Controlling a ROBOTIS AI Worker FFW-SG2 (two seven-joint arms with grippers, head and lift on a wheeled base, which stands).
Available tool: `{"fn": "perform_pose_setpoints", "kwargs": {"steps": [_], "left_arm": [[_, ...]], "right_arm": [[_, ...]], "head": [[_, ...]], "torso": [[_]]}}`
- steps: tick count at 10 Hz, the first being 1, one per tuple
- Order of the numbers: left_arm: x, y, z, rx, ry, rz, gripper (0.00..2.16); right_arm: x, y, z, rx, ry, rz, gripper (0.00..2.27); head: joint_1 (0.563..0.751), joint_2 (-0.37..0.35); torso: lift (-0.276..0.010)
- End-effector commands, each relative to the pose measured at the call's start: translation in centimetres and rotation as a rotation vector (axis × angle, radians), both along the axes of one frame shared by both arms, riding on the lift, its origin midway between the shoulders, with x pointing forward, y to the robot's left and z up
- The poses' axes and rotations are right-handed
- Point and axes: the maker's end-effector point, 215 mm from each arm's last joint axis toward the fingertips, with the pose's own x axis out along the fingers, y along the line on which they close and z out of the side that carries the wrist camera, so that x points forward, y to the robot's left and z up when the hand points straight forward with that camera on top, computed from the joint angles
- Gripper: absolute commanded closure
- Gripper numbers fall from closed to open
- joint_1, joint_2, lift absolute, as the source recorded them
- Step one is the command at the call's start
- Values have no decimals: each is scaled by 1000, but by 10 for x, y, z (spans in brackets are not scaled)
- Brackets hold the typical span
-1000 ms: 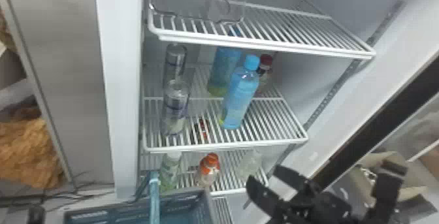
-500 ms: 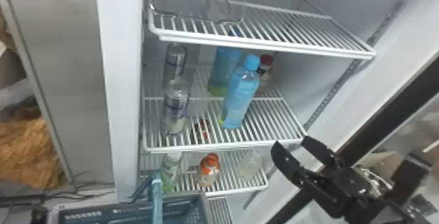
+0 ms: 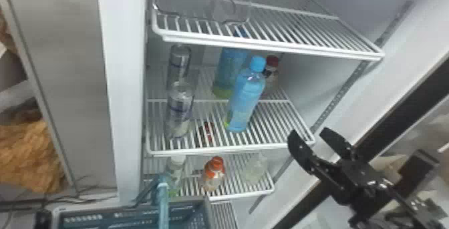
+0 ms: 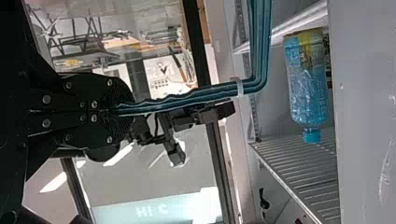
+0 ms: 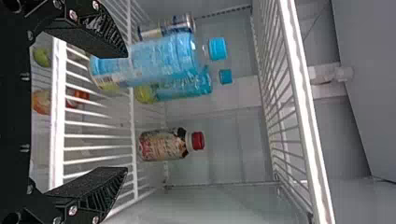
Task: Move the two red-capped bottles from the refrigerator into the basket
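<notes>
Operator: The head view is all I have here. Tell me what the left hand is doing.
Observer: The left wrist view shows the left hand shut on the handle of the blue basket.
Operator: Now the red-capped bottle on the middle shelf. A blue-capped one overlaps it for me, so say whether they touch.
Observer: They stand apart. In the right wrist view a gap shows between the red-capped bottle and the front blue-capped bottle.
</notes>
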Motion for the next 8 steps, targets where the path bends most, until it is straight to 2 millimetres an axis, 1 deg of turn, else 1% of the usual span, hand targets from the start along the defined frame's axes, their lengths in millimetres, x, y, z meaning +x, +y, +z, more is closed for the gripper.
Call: {"fn": "perform_pose_setpoints", "kwargs": {"steps": [1,3,7,8], "left_arm": [[1,0,1,0,-3,0,1200],[1,-2,2,-3,-7,-6,1200],[1,-4,2,-2,-7,-14,1200],[1,-5,2,-6,-6,-18,1200]], "right_arm": [[14,-12,-1,-21,-18,-27,162],[31,-22,-7,-25,-23,-45,157],[83,-17,-21,5,-42,-27,154],[89,-19,-17,-10,-48,-49,154]], "head": [[695,-350],[695,-350],[695,-350],[695,-350]], "torso": [[0],[0],[0],[0]]}}
